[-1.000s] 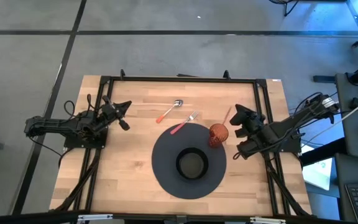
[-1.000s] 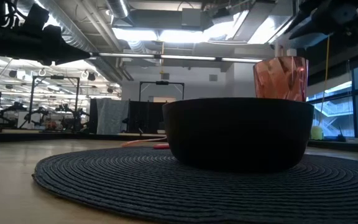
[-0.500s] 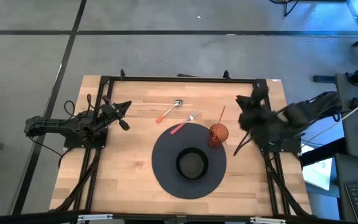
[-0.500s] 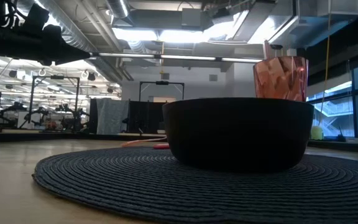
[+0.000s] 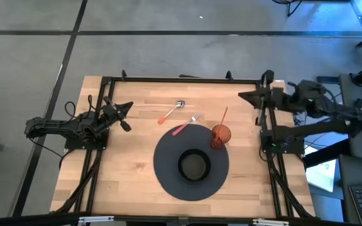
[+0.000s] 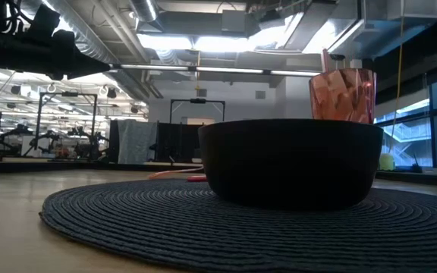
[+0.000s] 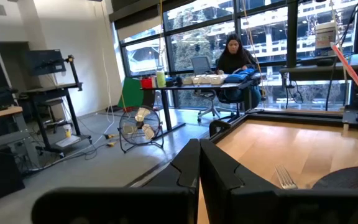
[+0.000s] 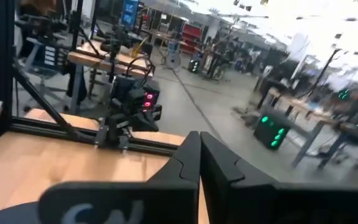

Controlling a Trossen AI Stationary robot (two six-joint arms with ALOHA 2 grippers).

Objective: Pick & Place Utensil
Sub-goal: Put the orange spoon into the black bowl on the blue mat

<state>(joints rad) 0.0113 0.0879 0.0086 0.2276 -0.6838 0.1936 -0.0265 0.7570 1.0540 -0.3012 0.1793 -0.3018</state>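
A red cup [image 5: 220, 135] stands on the round dark mat [image 5: 168, 179], at its right rim. A red-handled utensil [image 5: 224, 117] stands in the cup and leans on its rim toward the far edge. A black bowl [image 5: 193, 166] sits in the mat's middle. A red-handled fork [image 5: 186, 124] lies with its handle end on the mat's far edge, and a red-handled spoon [image 5: 171, 112] lies on the wood beyond it. My right gripper [image 5: 244, 96] is shut, raised near the far right corner and empty. My left gripper [image 5: 128, 107] is shut at the left side and empty.
A black frame rail [image 5: 181, 80] runs around the table's edges. Bare wood [image 5: 124, 169] lies left of the mat. In the left wrist view a person [image 7: 234, 55] sits at a desk well beyond the table.
My right gripper has drawn away from the cup, risen and gone toward the table's far right corner, rolling about its own line as it went, and has shut. The red-handled utensil stays standing in the cup.
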